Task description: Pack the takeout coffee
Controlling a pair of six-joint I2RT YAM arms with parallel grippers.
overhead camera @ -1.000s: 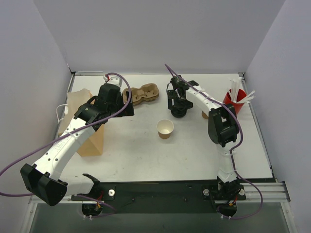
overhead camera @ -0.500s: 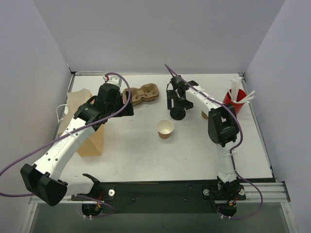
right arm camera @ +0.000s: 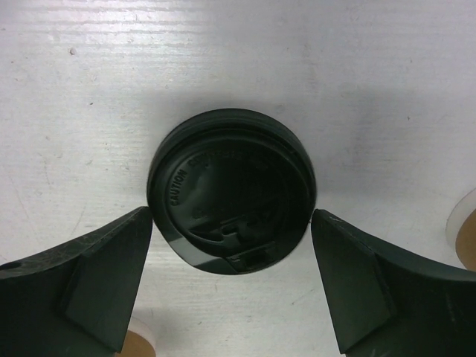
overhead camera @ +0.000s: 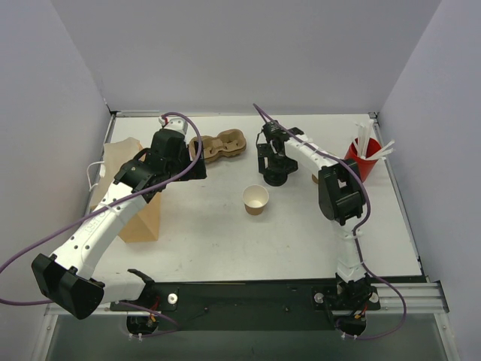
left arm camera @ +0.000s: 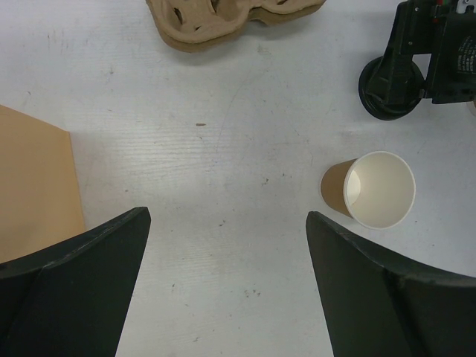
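- Right pincer (right arm camera: pixel 230 215): open, with one jaw on each side of the black lid (right arm camera: pixel 230 186). It grips nothing. Whether the pads touch the lid's rim cannot be told.
- Change, right arm: compared with a second ago, the elbow and wrist sit slightly further left and the pincer head is settled squarely over the lid. The lid lies flat on the tabletop (overhead camera: pixel 225 241) in the same spot.
- Takeout coffee cup (overhead camera: pixel 255 199): brown kraft, upright, mouth open and lidless. It stands near the lid but apart from it, on the side toward the arm bases, and has not moved.
- Left pincer (left arm camera: pixel 227 216): open and empty, hovering above bare tabletop between the paper bag (left arm camera: pixel 33 186) and the cup. Its position is unchanged.
- Moulded carrier (overhead camera: pixel 222 144): at the far side, with no cup in it.
- Assessment: the step in hand appears to be picking up the lid. Capping the cup and packing it both remain, so the task is at an early stage.
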